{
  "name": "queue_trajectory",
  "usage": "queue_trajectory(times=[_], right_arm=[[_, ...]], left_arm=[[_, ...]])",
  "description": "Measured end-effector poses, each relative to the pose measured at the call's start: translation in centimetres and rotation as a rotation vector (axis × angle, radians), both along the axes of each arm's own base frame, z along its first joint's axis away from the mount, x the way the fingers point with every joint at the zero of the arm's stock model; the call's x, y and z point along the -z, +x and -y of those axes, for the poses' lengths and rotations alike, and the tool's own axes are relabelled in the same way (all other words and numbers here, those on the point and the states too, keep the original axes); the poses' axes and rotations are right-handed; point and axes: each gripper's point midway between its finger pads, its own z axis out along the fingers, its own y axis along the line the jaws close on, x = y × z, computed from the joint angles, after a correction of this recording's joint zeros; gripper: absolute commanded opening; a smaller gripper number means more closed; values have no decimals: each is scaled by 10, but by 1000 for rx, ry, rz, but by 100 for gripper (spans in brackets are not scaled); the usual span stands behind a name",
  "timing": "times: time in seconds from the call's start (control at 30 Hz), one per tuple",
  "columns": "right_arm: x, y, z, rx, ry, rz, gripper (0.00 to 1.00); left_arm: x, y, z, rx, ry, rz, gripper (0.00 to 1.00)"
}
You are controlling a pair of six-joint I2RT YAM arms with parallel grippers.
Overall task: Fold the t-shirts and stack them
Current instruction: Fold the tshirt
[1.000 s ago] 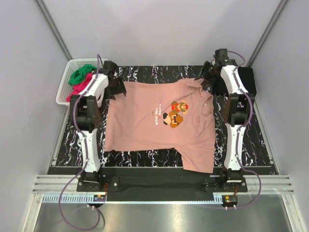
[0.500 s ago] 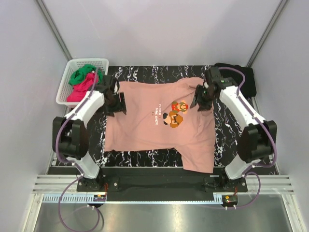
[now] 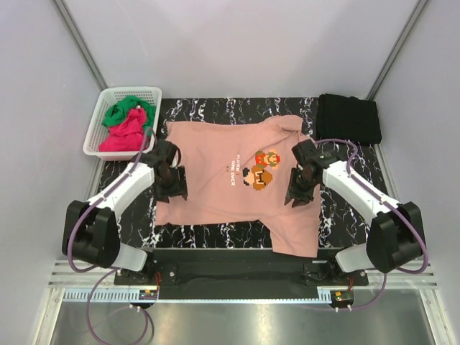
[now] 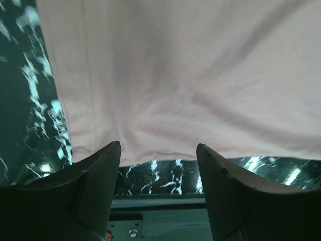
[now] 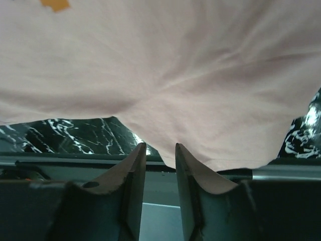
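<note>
The salmon-pink t-shirt (image 3: 215, 180) lies spread flat on the black marbled mat (image 3: 359, 187), with the pixel-art figure (image 3: 262, 169) on its chest. My left gripper (image 3: 175, 190) hovers over the shirt's left side, open wide and empty. In the left wrist view (image 4: 158, 150) the shirt (image 4: 175, 75) lies ahead of the fingers. My right gripper (image 3: 296, 194) hovers over the shirt's right side. In the right wrist view (image 5: 160, 150) its fingers stand a narrow gap apart with nothing between them, above the pink cloth (image 5: 175, 65).
A white basket (image 3: 93, 136) at the back left holds a green tee (image 3: 118, 111) and a magenta-red tee (image 3: 123, 133). A folded black tee (image 3: 348, 118) lies at the back right corner. Grey walls close in both sides. The arm bases stand at the near edge.
Both grippers have moved from the shirt's far corners toward the near edge, and now hang over its left and right sides. The shirt lies as before.
</note>
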Motion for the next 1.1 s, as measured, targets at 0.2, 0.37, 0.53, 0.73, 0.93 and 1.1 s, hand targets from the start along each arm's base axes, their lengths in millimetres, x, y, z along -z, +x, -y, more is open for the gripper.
queue_trajectory(times=[0.2, 0.37, 0.53, 0.73, 0.93, 1.1], right_arm=[[34, -35, 6, 32, -46, -93, 0], [43, -42, 7, 47, -57, -109, 0], [43, -38, 9, 51, -73, -88, 0], [50, -33, 13, 57, -116, -97, 0], [61, -30, 20, 59, -179, -126, 0], [67, -20, 21, 63, -215, -136, 0]], left_arm=[[23, -50, -7, -23, 12, -75, 30], [13, -46, -5, -26, 9, -24, 0], [13, -34, -6, -22, 34, -14, 0], [29, -28, -8, -21, 72, -71, 0], [36, -18, -4, -22, 79, -92, 0], [41, -14, -3, -25, 77, -100, 0]])
